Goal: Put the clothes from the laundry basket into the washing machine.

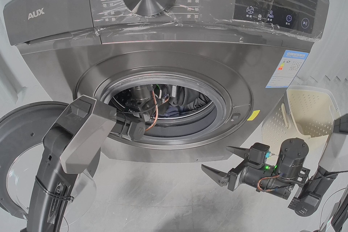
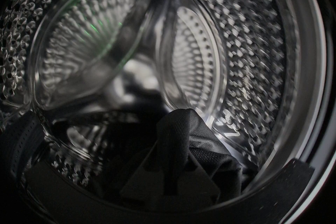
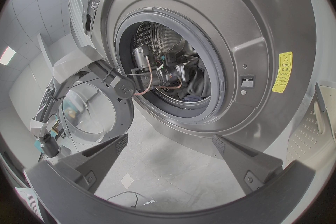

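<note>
**Arm in the drum, basket behind.** The left arm goes in through the door ring (image 1: 226,106) of the washer (image 1: 188,58). The left gripper (image 3: 185,74) is deep in the drum (image 2: 252,60), up against the dark clothes (image 2: 196,154). The clothes lie straight ahead of that gripper and low, heaped on the drum's bottom with one fold standing up. It is a crumpled heap with no clear long axis. The gripper is most likely clamped on the cloth, though this is hard to see in the dark of the drum.

Outside, the right gripper (image 1: 215,158) hangs below the door ring, its fingers (image 1: 239,152) spread wide and holding nothing. The basket (image 1: 275,127) stands behind it on the wrist side, away from where the fingertips point. What shows of its inside holds no clothes.

The load looks to be in, or nearly so. The coming move probably falls to the left arm: let go, then draw straight back, since the cloth is ahead of the fingers and the only way out is behind them.

The drum wall is smooth perforated steel, so cloth should slip free. Room is tight, because the arm and its cable (image 1: 156,113) take up part of the ring, and a snagged fold could trail out. The door (image 1: 21,135) stands swung open past the left elbow, above a pale, smooth floor (image 1: 163,189).
</note>
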### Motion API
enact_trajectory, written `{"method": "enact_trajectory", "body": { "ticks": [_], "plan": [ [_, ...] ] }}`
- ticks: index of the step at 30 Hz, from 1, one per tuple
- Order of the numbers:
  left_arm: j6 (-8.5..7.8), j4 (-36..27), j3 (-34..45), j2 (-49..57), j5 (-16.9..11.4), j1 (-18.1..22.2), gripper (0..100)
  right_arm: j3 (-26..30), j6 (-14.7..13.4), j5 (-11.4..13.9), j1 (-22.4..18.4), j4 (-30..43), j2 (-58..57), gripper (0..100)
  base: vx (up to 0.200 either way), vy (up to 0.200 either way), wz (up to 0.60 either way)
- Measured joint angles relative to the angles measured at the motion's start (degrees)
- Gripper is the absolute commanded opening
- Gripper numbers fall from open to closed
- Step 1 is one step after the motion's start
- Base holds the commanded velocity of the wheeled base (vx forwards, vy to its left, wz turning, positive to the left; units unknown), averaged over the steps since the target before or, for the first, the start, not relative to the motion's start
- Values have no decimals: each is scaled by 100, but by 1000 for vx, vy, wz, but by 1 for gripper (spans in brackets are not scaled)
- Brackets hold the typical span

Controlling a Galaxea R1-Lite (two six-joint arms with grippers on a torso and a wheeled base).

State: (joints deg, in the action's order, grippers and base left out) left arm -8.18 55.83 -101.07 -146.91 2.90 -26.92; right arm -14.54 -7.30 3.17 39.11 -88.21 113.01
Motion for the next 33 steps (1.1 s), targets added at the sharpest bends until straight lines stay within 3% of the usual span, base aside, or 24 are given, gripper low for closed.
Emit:
{"method": "enact_trajectory", "body": {
  "ticks": [6, 15, 16, 27, 33],
  "plan": [
    [416, -229, -1084, -406, 539, 156, 0, -26, 0, -2, 5, 0, 0, 100, 0, 0, 0],
    [649, -383, -1172, -599, 610, 99, 0, -30, 2, -2, 5, 0, 0, 100, 0, 0, 0],
    [677, -411, -1064, -572, 610, 77, 100, -30, 0, -2, 2, 0, 0, 100, 0, 0, 0],
    [1014, -534, 424, 44, 607, -84, 100, -30, -5, -5, 5, 0, 2, 100, 0, 0, 0],
    [1067, -430, 1191, 460, 601, -216, 100, -20, -6, -2, 6, 0, 0, 100, 0, 0, 0]
  ]
}}
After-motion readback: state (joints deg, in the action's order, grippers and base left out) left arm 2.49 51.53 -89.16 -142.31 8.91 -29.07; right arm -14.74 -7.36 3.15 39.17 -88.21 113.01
